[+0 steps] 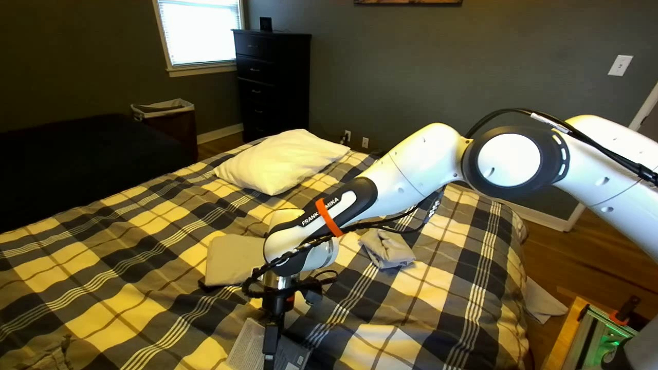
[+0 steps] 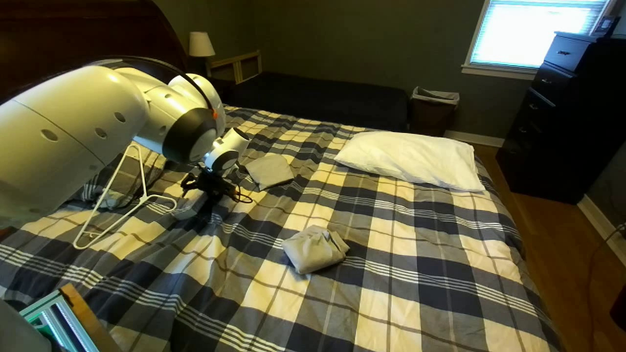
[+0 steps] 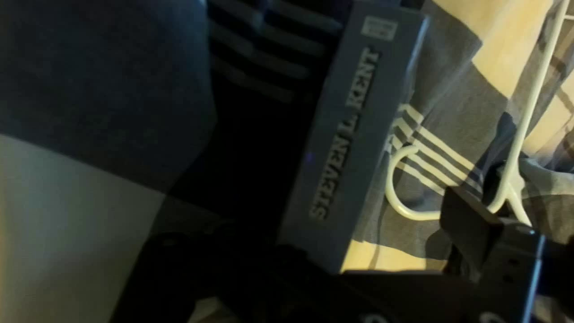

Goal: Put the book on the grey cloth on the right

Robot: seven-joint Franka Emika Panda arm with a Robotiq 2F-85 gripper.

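Observation:
The book lies on the plaid bed below my gripper and shows in both exterior views, as book [image 1: 294, 353] and book [image 2: 190, 207]. In the wrist view the book's [image 3: 343, 134] dark spine reads "STEVEN L. KENT". My gripper [image 1: 271, 343] points down over the book, also in an exterior view [image 2: 204, 194]. Its fingers are spread in the wrist view; the right finger is apart from the spine and the left is lost in shadow. A bundled grey cloth [image 1: 386, 249] lies on the right in both exterior views [image 2: 315, 249]. A flatter grey cloth [image 1: 234, 259] lies further left [image 2: 270, 172].
A white hanger [image 2: 143, 198] lies beside the book; its hook is close to the right finger in the wrist view [image 3: 531, 98]. A white pillow [image 1: 282, 160] lies at the bed's far end [image 2: 411, 157]. The plaid bedding [image 2: 401, 274] is wrinkled.

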